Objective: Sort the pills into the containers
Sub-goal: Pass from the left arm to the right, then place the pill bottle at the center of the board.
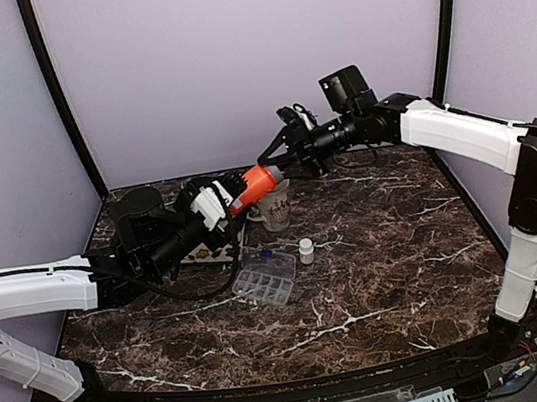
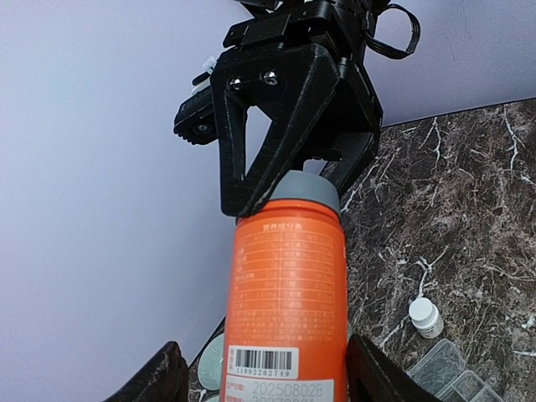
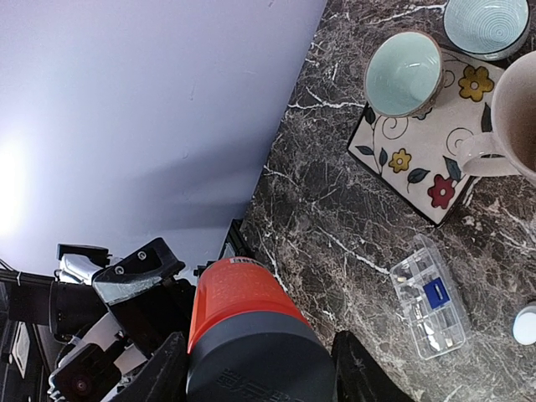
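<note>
While the orange bottle (image 1: 256, 186) hangs on its side in the air over the far middle of the table (image 1: 391, 274), close by the mug (image 1: 276, 208), it is caught only at the cap end; the left fingers (image 2: 378, 373) are open around the labelled body toward its base, and the right fingers (image 3: 358, 368) are clenched around the grey cap (image 3: 255, 356), one on each side; this looks like the step of unscrewing the cap, so the pills are not yet out and the sorting proper has not begun; the clear pill organiser (image 1: 265, 280) lies on the table nearer the arms, with a small white vial (image 1: 306, 250) standing just to its right; the bottle looks like rigid plastic and is probably light, with smooth sides and a slick label, so it may slip round in the grip when the cap is twisted; the body is best held square across its width, firmly enough to resist turning but not so hard as to bow the wall; the cap is likely the stiffer part and gives the better purchase at its rim; once loose, a bottle lying flat could spill pills, so the mouth should tip upward before the two come apart
</note>
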`<state>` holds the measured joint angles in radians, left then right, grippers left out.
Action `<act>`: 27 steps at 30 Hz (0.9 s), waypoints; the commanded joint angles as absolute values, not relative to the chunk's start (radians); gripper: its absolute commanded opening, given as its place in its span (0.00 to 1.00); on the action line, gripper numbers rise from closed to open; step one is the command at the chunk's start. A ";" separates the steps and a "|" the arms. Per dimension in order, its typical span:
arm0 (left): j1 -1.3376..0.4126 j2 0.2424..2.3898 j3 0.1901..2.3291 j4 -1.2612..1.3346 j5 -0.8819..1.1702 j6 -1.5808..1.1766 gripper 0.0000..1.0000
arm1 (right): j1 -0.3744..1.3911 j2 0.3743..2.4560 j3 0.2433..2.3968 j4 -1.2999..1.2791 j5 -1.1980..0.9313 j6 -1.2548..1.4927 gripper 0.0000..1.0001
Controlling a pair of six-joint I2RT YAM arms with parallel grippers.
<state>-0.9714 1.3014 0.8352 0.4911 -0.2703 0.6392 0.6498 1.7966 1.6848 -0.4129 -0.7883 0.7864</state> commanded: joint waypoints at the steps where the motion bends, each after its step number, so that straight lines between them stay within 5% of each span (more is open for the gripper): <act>1: -0.968 1.266 0.859 0.486 -0.259 0.613 0.68 | 0.641 1.794 1.721 -0.375 -0.795 0.778 0.00; 27: -0.944 1.207 0.925 0.376 -0.305 0.410 0.74 | 0.528 1.777 1.775 -0.536 -0.654 0.620 0.00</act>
<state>-0.9615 1.2472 0.8993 0.4084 -0.2855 0.4862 0.5659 1.7969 1.6943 -0.4732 -0.7147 0.7059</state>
